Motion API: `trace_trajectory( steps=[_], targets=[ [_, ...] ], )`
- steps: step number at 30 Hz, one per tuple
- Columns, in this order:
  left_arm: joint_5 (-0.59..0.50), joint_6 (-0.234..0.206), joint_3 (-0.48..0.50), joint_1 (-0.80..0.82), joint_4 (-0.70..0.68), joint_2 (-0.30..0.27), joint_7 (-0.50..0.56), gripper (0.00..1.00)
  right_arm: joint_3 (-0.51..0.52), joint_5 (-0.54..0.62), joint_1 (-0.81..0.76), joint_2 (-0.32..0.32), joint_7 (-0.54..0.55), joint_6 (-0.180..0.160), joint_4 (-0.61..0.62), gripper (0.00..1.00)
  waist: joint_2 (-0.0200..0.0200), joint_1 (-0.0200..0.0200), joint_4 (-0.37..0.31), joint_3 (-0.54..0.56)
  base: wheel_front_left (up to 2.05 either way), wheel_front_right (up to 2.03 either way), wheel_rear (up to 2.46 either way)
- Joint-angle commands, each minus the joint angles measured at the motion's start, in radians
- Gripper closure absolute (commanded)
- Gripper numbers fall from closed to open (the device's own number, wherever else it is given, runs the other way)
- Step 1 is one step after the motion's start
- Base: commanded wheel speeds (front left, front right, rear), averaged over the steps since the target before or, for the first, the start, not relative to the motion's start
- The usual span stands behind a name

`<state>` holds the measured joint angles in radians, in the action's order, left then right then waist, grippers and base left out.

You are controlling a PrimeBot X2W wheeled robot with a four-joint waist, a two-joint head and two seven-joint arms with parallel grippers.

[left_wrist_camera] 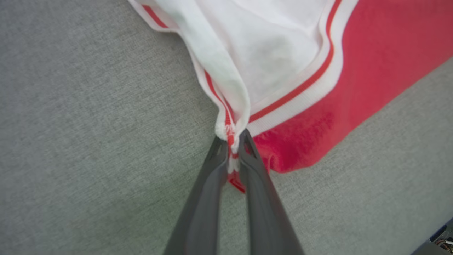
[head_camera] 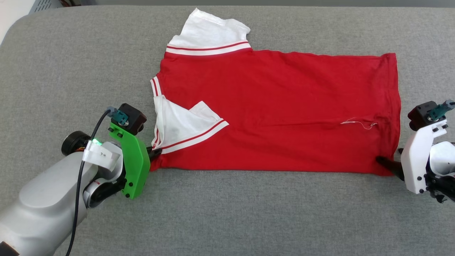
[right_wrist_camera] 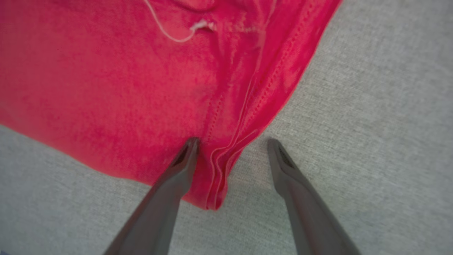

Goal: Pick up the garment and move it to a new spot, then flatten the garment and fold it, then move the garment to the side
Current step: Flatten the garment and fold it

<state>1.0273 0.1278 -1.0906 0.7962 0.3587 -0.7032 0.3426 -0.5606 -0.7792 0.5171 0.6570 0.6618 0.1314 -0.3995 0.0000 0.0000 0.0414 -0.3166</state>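
The garment [head_camera: 277, 106] is a red shirt with white, red-striped sleeves, lying sideways on the grey surface, hem at the right. One white sleeve [head_camera: 209, 33] sticks out at the far edge; the other [head_camera: 181, 124] is folded onto the red body. My left gripper [head_camera: 154, 153] is at the near left corner; the left wrist view has the left gripper [left_wrist_camera: 231, 136] shut on the garment's [left_wrist_camera: 371, 63] striped sleeve edge. My right gripper [head_camera: 385, 163] is at the near right hem corner. Seen from its own wrist, the right gripper [right_wrist_camera: 231, 143] stands open, its fingers astride the garment's [right_wrist_camera: 106, 88] hem corner.
A grey fabric-covered surface [head_camera: 249, 213] lies under everything, with wide bare cloth in front and to the left. Its rounded far-left corner [head_camera: 21, 25] borders a pale floor. A loose white thread [head_camera: 359, 123] lies on the shirt near the hem.
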Motion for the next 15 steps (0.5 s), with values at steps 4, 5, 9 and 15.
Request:
trace_trajectory(
  steps=[4, 5, 9, 15],
  targets=[
    [-0.003, 0.0, 0.002, -0.001, 0.015, 0.005, -0.027, 1.0, -0.086, -0.039, -0.047, -0.041, -0.037, -0.001, -0.047, 1.0, 0.0, 0.0, -0.004, 0.002, 0.0, 0.0, 0.0],
    [-0.001, 0.0, 0.002, -0.007, 0.018, 0.002, -0.033, 1.0, -0.097, -0.048, -0.048, -0.037, -0.049, -0.001, -0.046, 1.0, 0.0, 0.0, -0.008, 0.006, 0.0, 0.0, 0.0],
    [0.015, 0.001, 0.001, -0.032, 0.027, -0.01, -0.053, 1.0, -0.11, -0.072, -0.043, -0.01, -0.123, -0.001, -0.035, 1.0, 0.0, 0.0, -0.017, 0.037, 0.0, 0.0, 0.0],
    [0.056, 0.002, 0.008, -0.077, -0.005, -0.043, -0.079, 1.0, -0.099, -0.115, -0.058, 0.041, -0.23, -0.001, 0.046, 1.0, 0.0, 0.0, -0.027, 0.106, 0.0, 0.0, 0.0]
  ],
)
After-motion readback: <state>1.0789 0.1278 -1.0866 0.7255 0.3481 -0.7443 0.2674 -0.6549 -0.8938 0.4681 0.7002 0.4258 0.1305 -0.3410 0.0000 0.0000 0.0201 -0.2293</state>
